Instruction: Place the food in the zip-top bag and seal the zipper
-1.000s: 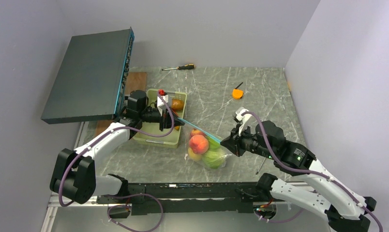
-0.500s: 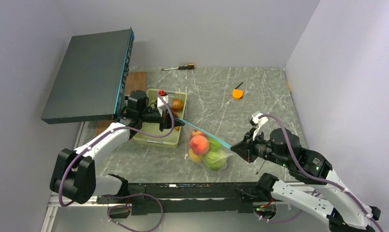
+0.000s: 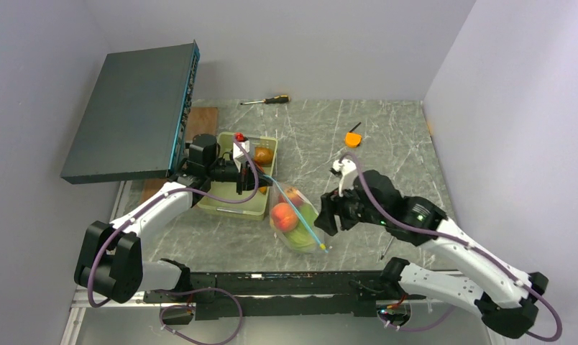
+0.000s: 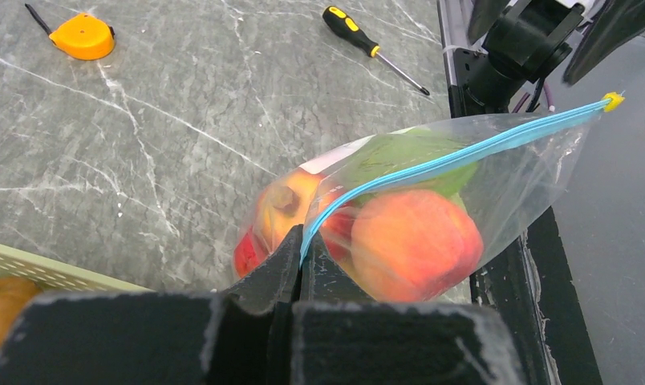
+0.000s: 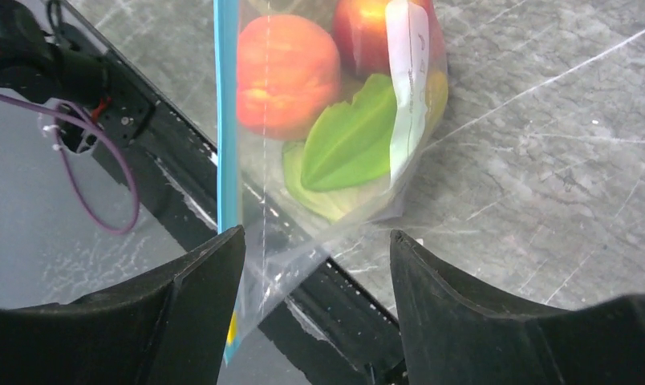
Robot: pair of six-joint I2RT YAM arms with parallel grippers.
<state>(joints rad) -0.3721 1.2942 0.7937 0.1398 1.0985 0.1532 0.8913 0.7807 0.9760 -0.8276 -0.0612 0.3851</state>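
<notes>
Zip-top bag (image 3: 297,233) holding food (image 3: 284,217) sits at the bench (image 3: 394,144) near edge, just beside the green tray (image 3: 228,207). Left gripper (image 4: 301,255) jaws clenched on zipper (image 3: 297,212) end. Right gripper (image 5: 315,249) jaws apart, straddling the bag corner. Bench runs back to the orange tool (image 3: 353,139).

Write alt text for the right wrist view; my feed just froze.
The right hand, open, straddles the clear zip-top bag, whose teal zipper runs up the frame's left. Inside are a peach-coloured fruit, a red fruit and a green leafy piece, above the marble table.
</notes>
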